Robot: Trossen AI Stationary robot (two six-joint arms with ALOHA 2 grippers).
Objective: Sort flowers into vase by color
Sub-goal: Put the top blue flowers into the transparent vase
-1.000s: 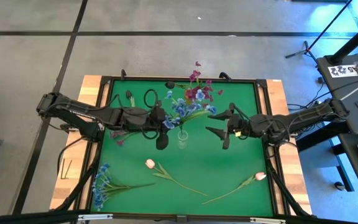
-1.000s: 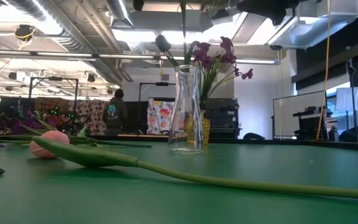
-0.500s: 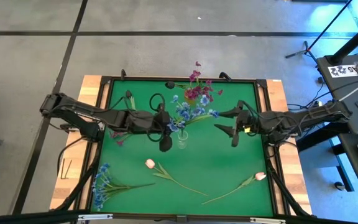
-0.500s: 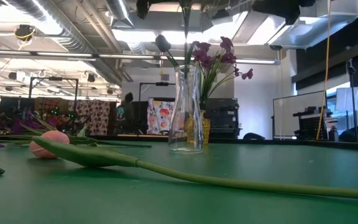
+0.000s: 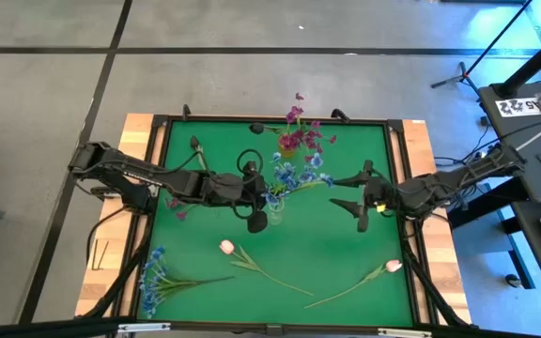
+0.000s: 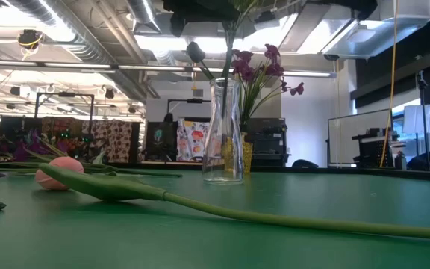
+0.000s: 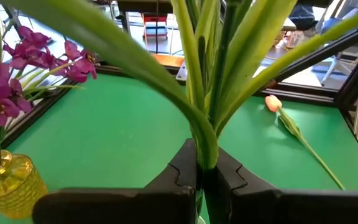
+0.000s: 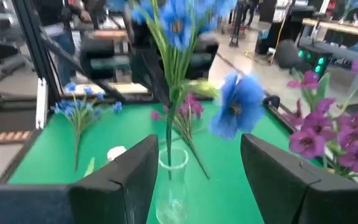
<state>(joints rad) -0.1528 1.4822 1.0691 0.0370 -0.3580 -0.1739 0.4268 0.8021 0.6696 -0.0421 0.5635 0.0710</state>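
Left gripper (image 7: 199,174) was clamped on the green stems of the blue-blossom spray (image 5: 289,175); over the preceding second it had carried the spray from about 11 o'clock of the clear glass vase (image 5: 275,213) toward its mouth; in the low view the stem (image 6: 227,52) now hung straight above the vase neck, tip apparently just entering, where a second earlier only a thin stem showed higher up; insertion judged begun, not finished.

Right gripper (image 5: 357,192) sat at 3 o'clock of the clear vase, jaws spread wide, empty; it had drifted outward toward the table's right edge, apparently clearing room.

Magenta-purple spray (image 5: 299,136) stood in the yellow vase (image 7: 8,180) at 12 o'clock of the clear one; unchanged.

Left on the green mat (image 5: 346,253): second blue spray (image 5: 158,274) at 7 o'clock, two pink tulips (image 5: 226,247) (image 5: 393,266) at 6 and 4 o'clock, a magenta-purple spray and a dark tulip by the left arm; sorting judged roughly half done.
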